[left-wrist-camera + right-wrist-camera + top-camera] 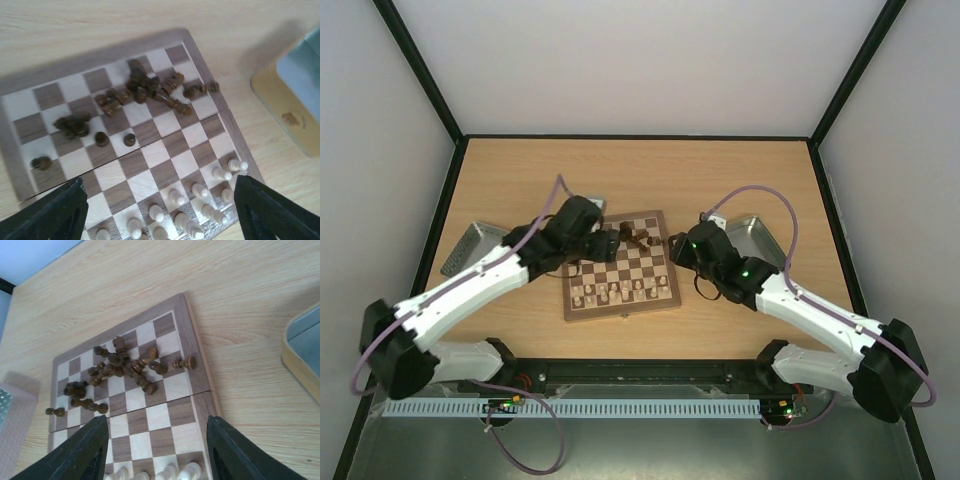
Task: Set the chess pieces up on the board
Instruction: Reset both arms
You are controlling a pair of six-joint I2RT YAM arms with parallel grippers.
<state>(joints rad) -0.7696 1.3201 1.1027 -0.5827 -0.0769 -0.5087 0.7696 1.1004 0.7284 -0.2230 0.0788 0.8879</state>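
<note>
At the far left of the surface (520, 175) lies a grey metal tray (470, 248) with a dotted floor. We cannot tell whether something lies in it. Beside it, the left end effector (605, 243) hangs over the far left corner of the board (625, 265). In its wrist view its two fingers (55, 215) stand wide apart at the lower corners. Between them we see only the board, so it is open and holds nothing.

The board lies in the middle of the surface, between the two arms. The dark brown pieces (635, 237) are on its far rows. Most of them lie on their sides in a loose heap, touching one another. A few lie apart toward the left, and one (41, 162) is alone close to the border. The pale cream pieces (620, 292) stand upright on the near rows, side by side, each on its own square.

The right end effector (678, 250) hovers at the far right corner of the board, just beside the heap. Its fingers (75, 455) are also well apart, with nothing between them.

At the right lies a second tray (755, 235) of shiny metal, near the board but not touching it. The wrist views show a pale rim and a part of its smooth grey inside. We see nothing in it.
</note>
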